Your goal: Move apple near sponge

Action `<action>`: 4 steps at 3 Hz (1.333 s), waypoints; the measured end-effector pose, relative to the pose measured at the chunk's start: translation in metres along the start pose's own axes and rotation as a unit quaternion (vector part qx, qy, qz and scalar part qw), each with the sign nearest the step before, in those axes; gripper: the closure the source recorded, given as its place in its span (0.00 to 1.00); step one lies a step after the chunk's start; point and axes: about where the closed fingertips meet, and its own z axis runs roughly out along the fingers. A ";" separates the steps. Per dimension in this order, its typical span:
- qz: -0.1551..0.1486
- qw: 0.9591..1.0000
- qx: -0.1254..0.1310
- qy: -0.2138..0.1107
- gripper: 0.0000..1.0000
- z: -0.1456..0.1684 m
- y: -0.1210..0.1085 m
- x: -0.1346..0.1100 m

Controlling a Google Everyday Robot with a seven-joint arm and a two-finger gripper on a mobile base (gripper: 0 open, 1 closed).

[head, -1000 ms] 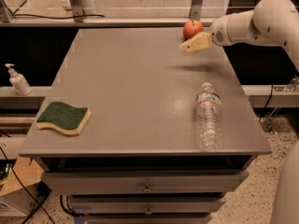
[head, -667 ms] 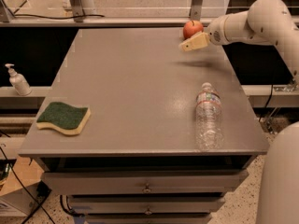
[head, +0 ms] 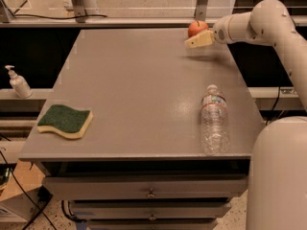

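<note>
The red-orange apple (head: 196, 28) sits at the far edge of the grey table (head: 139, 80), right of centre. My gripper (head: 195, 41) reaches in from the right, with its tan tip just in front of and below the apple, very close to it; I cannot tell whether they touch. The sponge (head: 65, 120), dark green on top over pale yellow foam, lies flat near the table's front left corner, far from the apple.
A clear plastic water bottle (head: 214, 121) lies on its side at the front right of the table. A soap dispenser (head: 18, 82) stands on a ledge off the left side. My white arm (head: 268, 23) and body (head: 278, 176) fill the right side. Drawers sit below the table's front.
My arm's upper link has swung left and my white body has come further into view at the lower right. The gripper has stayed by the apple. The apple, sponge and bottle have not moved.
</note>
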 end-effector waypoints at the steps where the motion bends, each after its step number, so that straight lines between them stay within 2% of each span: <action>1: 0.007 1.000 -0.001 -0.003 0.00 0.014 -0.006 -0.001; 2: 0.002 1.000 -0.013 0.003 0.17 0.028 -0.003 -0.001; 4: -0.011 0.999 -0.032 0.006 0.64 0.037 0.004 -0.003</action>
